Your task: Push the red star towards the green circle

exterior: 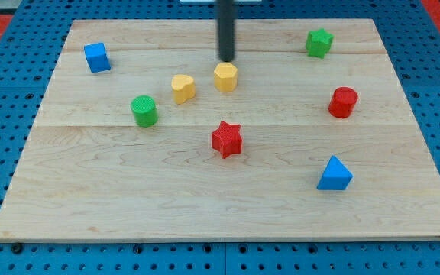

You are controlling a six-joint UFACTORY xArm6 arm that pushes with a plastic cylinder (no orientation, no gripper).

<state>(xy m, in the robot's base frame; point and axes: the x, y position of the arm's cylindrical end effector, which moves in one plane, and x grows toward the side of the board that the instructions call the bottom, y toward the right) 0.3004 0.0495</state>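
- Sitting near the middle of the wooden board (pixel 90 198), the red star (pixel 226 139) lies flat, well below my tip (pixel 226 59) and almost straight under it toward the view's bottom.
- The green circle (pixel 144 111) stands to the view's left of the red star and a little higher, apart from it; from my tip it is down and well to the left.
- My tip is the lower end of a straight dark rod coming down from the view's top edge. It carries no fingers or jaws, so nothing is clasped or let go; it touches neither the red star nor the green circle.
- Just below my tip sits the yellow hexagon (pixel 225 77), very close to it; whether they touch cannot be told.
- The yellow heart (pixel 182 88) lies just left of the yellow hexagon, down and left of my tip, between the hexagon and the green circle.
- The blue cube (pixel 97 57) is far to the left of my tip, level with it.
- The green star (pixel 319 43) is to the right of my tip and slightly higher.
- The red cylinder (pixel 343 102) is right of and below my tip.
- The blue triangle (pixel 334 174) is farthest from my tip, down and to the right, beyond the red star.
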